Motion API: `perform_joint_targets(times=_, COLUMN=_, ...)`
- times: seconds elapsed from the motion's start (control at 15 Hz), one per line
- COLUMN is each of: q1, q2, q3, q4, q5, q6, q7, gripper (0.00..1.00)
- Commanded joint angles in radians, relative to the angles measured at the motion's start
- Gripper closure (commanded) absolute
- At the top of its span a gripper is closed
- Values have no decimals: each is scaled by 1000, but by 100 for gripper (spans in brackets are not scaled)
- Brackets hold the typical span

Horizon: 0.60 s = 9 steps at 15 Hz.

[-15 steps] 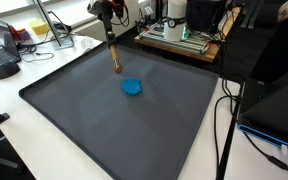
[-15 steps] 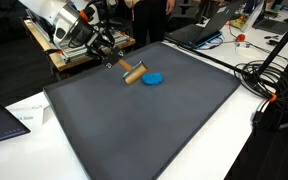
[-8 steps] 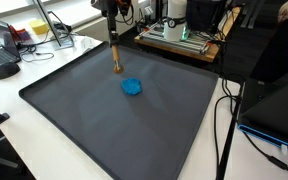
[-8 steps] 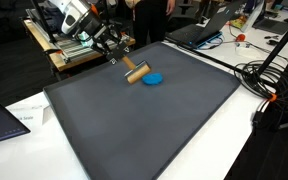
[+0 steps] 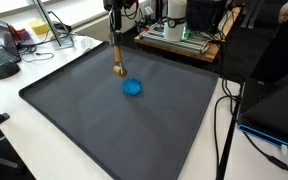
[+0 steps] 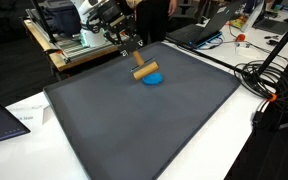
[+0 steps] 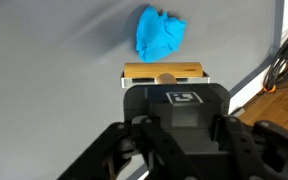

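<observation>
My gripper (image 6: 127,44) is shut on the thin handle of a wooden mallet-like tool (image 6: 141,67), which hangs down from it. In an exterior view the gripper (image 5: 113,18) is at the top edge and the tool's head (image 5: 118,70) hangs just over the dark mat (image 5: 104,120). A lump of blue modelling dough lies on the mat right beside the head (image 6: 150,78). In the wrist view the wooden head (image 7: 164,73) shows just beyond the gripper body, with the blue dough (image 7: 160,32) past it. The fingertips themselves are hidden there.
The mat covers most of a white table (image 5: 14,130). A rack with equipment (image 5: 179,35) stands behind it. Black cables (image 6: 269,80) and a stand sit at one side, a keyboard (image 5: 4,68) and a laptop (image 6: 4,115) at other edges.
The gripper has carried the wooden tool across the mat towards the blue dough; its head now hangs next to the dough. The dough has not moved.
</observation>
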Motion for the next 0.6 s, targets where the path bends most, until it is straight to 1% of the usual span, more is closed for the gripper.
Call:
perform_joint_targets(times=0.0, q1=-39, q2=-60, q3=62, q4=-17, q5=-283, q6=-8, q7=223, gripper=78)
perform_joint_targets(times=0.13, q1=-70, q2=-91, q3=89, q4=-9, q5=-456, q6=-38, q7=347, gripper=78)
perform_joint_targets(times=0.2, q1=-33, q2=-109, q3=48, q4=-2, q5=-540, q6=-59, q7=400, gripper=78)
perform_joint_targets(times=0.27, q1=-36, q2=-127, q3=48, q4=12, q5=-601, q6=-94, q7=432, gripper=78)
perform_joint_targets(times=0.4, q1=-23, q2=-159, q3=33, q4=52, q5=-668, q6=-192, q7=443, gripper=78)
perform_joint_targets(times=0.53, q1=0, q2=-181, q3=15, q4=106, q5=-688, q6=-315, q7=400, gripper=78)
